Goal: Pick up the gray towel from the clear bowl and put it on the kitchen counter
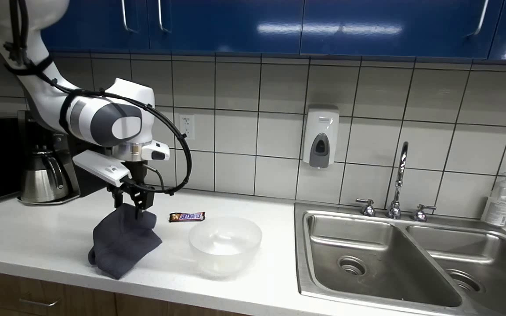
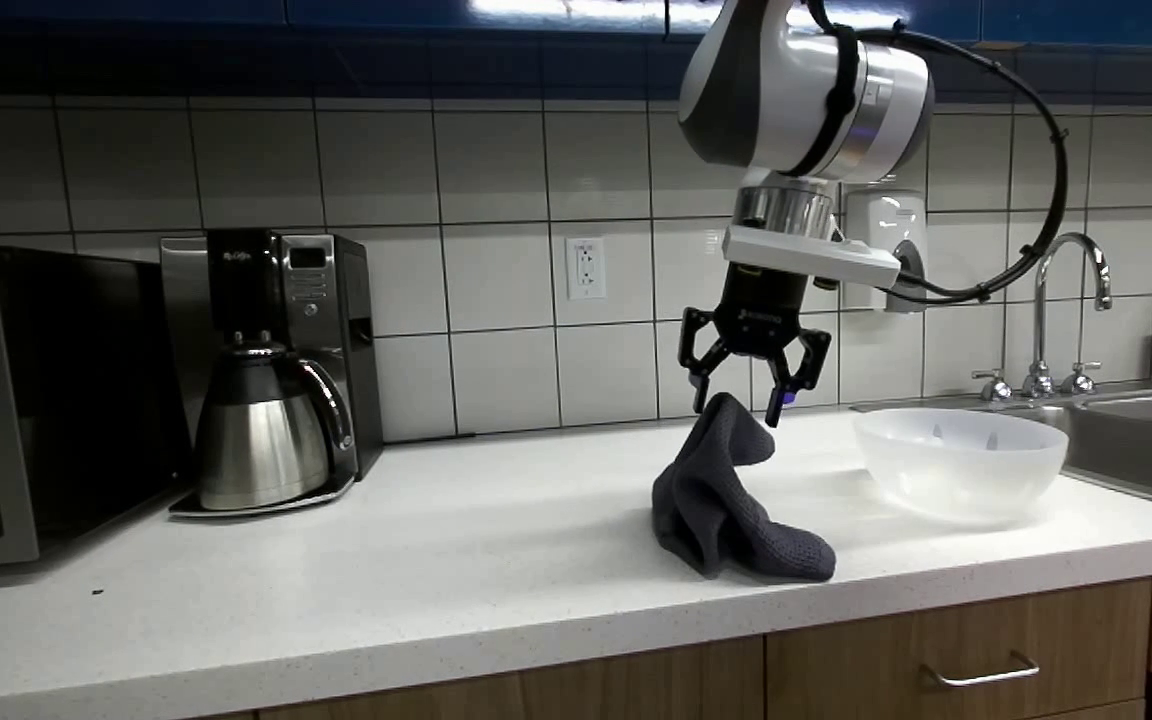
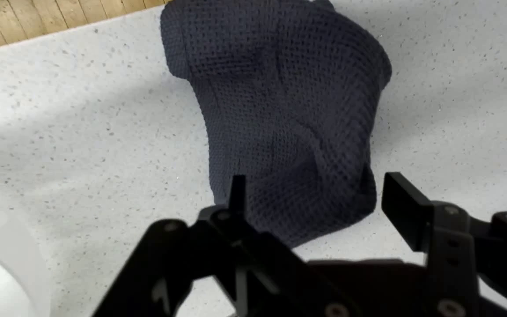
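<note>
On the surface (image 2: 436,560): gray towel (image 2: 716,500), rumpled, near clear bowl (image 2: 961,470)
Hand (image 2: 737,412): jaws wide apart at towel's peak

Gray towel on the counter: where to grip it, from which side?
I'd pinch the gray towel at its raised peak, from straight above: in an exterior view it appears narrow between the tips of the open end effector, while the rest spreads wider on the counter.
</note>
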Motion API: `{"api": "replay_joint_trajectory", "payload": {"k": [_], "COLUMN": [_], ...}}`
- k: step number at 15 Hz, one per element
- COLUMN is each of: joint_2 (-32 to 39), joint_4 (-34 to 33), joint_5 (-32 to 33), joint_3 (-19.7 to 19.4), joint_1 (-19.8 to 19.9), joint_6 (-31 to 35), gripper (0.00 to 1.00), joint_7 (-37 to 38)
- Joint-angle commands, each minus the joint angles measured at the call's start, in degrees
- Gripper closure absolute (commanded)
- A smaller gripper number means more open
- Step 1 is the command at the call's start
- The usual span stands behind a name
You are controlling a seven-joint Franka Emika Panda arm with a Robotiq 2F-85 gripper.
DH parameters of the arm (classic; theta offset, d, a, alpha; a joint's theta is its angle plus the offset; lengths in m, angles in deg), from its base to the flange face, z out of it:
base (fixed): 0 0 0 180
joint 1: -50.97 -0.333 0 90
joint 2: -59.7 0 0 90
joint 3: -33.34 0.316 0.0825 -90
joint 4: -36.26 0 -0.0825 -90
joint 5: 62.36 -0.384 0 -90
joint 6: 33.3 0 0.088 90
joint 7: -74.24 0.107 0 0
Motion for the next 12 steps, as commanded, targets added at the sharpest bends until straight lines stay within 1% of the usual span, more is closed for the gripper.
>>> {"api": "replay_joint_trajectory", "payload": {"k": [1, 3, 4, 6, 10, 11, 12], "joint_2": [-4.3, -6.6, -7.9, -10.4, -15.9, -11.7, -12.8], "joint_4": [0.5, 0.9, 1.0, 1.2, 2.4, 0.3, 0.6], "joint_5": [-0.1, -0.4, -1.4, -2.2, -3.3, -1.7, -1.8], "joint_3": [0.4, 0.5, 0.5, 0.2, -0.5, 0.2, 0.2], "joint_1": [0.3, -0.1, -0.3, -0.8, -1.5, -1.0, -1.0], "joint_6": [-2.3, -3.7, -5.8, -10.7, -22.9, -18.4, -20.5], "gripper": [0.00, 0.00, 0.00, 0.00, 0.00, 0.00, 0.00], "joint_7": [-0.9, -1.3, -2.4, -3.7, -5.4, -3.1, -3.3]}}
